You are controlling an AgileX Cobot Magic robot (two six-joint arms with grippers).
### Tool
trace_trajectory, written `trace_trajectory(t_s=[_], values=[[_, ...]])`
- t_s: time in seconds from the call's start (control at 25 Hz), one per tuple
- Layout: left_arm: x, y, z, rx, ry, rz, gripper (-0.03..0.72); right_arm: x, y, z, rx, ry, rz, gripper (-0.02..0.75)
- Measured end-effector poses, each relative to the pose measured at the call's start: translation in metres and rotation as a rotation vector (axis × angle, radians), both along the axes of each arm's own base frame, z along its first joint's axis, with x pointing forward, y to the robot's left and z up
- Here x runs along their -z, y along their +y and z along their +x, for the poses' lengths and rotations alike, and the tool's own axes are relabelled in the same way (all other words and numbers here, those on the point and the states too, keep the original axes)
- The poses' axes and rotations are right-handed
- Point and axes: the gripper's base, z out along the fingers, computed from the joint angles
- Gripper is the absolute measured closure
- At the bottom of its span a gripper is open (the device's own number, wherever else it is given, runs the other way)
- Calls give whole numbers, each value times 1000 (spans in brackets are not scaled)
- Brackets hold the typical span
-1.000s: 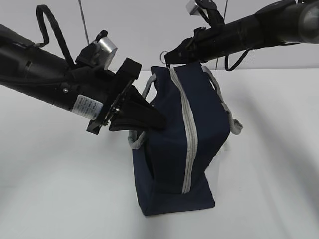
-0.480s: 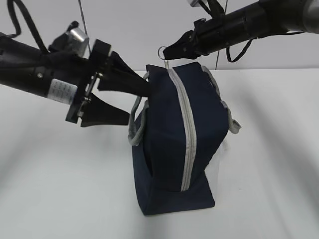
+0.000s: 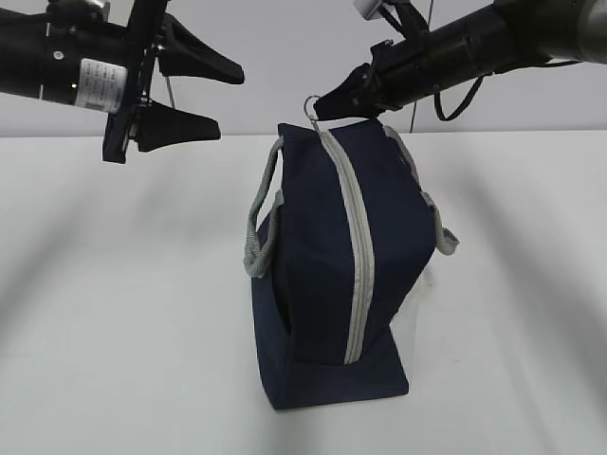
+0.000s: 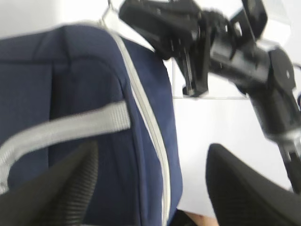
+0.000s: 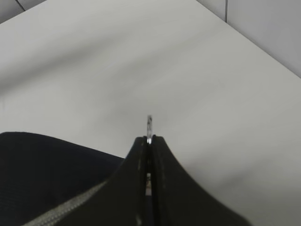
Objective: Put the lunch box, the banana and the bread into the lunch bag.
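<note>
The navy lunch bag (image 3: 332, 256) stands upright on the white table, its grey zipper (image 3: 358, 246) closed down the front. My right gripper (image 3: 322, 104) is shut on the metal ring pull (image 3: 311, 102) at the bag's top far end; the ring (image 5: 149, 123) pokes out between the closed jaws in the right wrist view. My left gripper (image 3: 223, 100) is open and empty, raised at the upper left, apart from the bag. Its wrist view shows the bag (image 4: 70, 103) and a grey handle (image 4: 61, 129). The lunch box, banana and bread are out of view.
Grey webbing handles (image 3: 261, 223) hang on both sides of the bag. The white table (image 3: 114, 332) extends around it, with a pale wall behind.
My left gripper let go of the bag's left handle, opened, and pulled up and away to the left. The handle stayed against the bag. My right gripper stayed shut on the ring pull.
</note>
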Motion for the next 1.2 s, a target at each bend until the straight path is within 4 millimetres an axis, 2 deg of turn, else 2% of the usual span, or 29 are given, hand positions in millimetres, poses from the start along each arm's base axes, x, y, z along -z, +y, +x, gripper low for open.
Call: trace_trajectory(t_s=[0.2,0.4,0.6,0.84,0.92,1.0,1.12,1.2], values=[[14,-11,33,-11,60,27,237,1,0,0,-5,3,-7,754],[27,-39,61,32,85,72,239,1,0,-1,-6,5,-8,754],[32,-68,76,77,100,120,240,1,0,-1,-6,4,-13,754],[38,-73,84,84,118,233,267,2,-1,-1,-13,4,-30,754],[38,-73,84,83,119,242,309,3,-2,-1,-12,3,-34,754],[38,-73,84,81,120,243,391,2,-3,0,-6,1,-34,754],[38,-73,84,80,115,244,590,3,-4,0,-2,-1,-36,754],[38,-73,85,85,100,243,664,3,-5,1,-13,-24,-47,754]])
